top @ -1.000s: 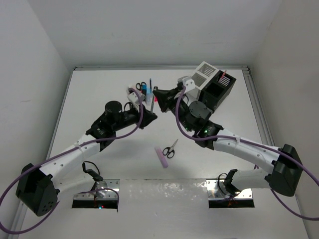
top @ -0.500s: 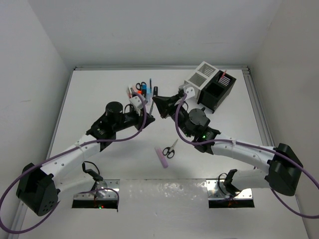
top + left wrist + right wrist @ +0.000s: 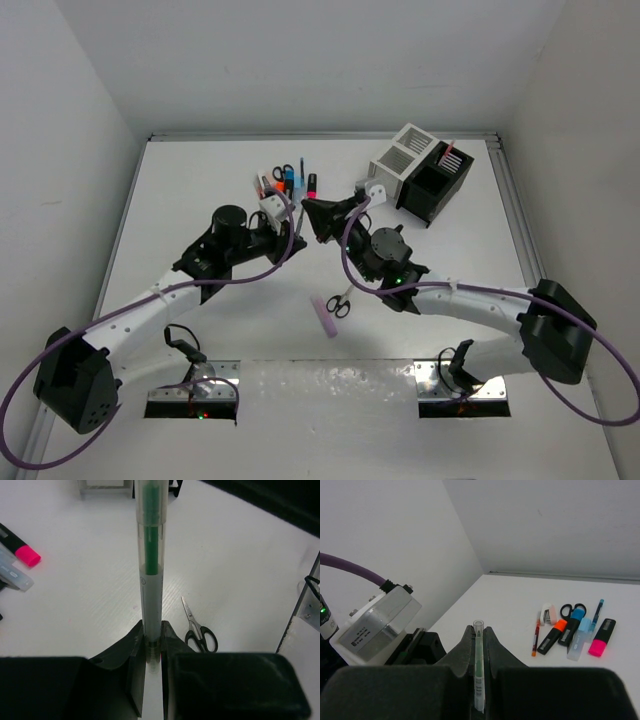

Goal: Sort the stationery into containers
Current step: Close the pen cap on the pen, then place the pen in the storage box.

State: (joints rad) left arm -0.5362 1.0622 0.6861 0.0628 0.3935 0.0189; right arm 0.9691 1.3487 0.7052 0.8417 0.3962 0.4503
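Observation:
A green pen (image 3: 151,555) with a clear cap (image 3: 478,626) hangs above the table's middle, gripped at one end. My left gripper (image 3: 152,635) is shut on one end and my right gripper (image 3: 478,632) is shut empty near the other. The two grippers' tips are apart. More stationery lies at the back: an orange highlighter (image 3: 552,636), a blue highlighter (image 3: 572,625), a pink highlighter (image 3: 601,636), a thin orange pen (image 3: 535,637) and black-handled scissors (image 3: 567,610). The white container (image 3: 400,160) and the black container (image 3: 440,185) stand at the back right.
A second pair of scissors (image 3: 342,300) and a lilac bar (image 3: 324,316) lie in front of the grippers. A pink pen (image 3: 448,155) stands in the black container. The left arm's wrist camera box (image 3: 375,625) sits close to my right gripper.
The right arm has swung left and nearer, uncovering the pink highlighter. The left gripper has drawn back slightly with it. Both stay shut, only the left on the pen.

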